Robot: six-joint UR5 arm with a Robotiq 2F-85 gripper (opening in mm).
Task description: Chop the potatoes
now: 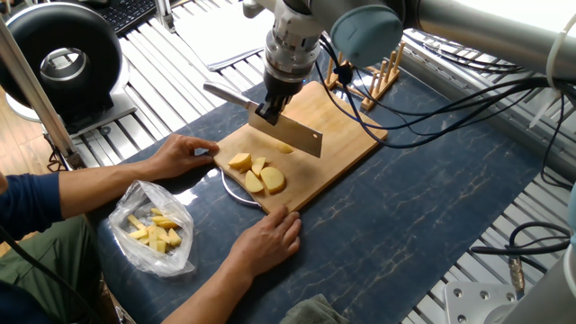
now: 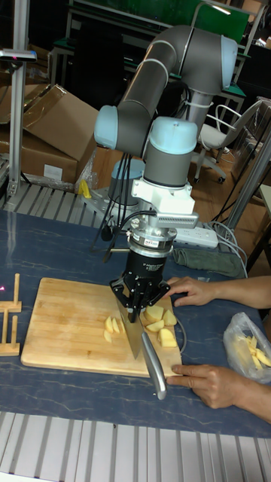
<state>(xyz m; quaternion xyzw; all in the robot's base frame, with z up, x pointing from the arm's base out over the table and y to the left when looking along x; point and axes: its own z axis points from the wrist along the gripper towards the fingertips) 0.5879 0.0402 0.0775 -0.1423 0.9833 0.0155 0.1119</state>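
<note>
Pale yellow potatoes (image 1: 256, 174) lie in a cluster at the near-left end of the wooden cutting board (image 1: 340, 117). A smaller potato piece (image 1: 285, 148) sits mid-board, partly hidden under the blade. My gripper (image 1: 270, 112) is shut on a cleaver-like knife (image 1: 298, 136), held edge down just above that piece. From the tall fixed view the gripper (image 2: 143, 298) stands upright over the board (image 2: 64, 320). There the knife (image 2: 137, 339) comes down between small potato slices (image 2: 113, 325) and the larger potato chunks (image 2: 159, 320).
A person's hands (image 1: 184, 154) (image 1: 270, 239) hold the board's left end at both corners. A clear plastic bag (image 1: 155, 229) of yellow pieces lies left of the board. A wooden rack (image 1: 364, 74) stands behind it. A black round device (image 1: 63, 58) sits far left.
</note>
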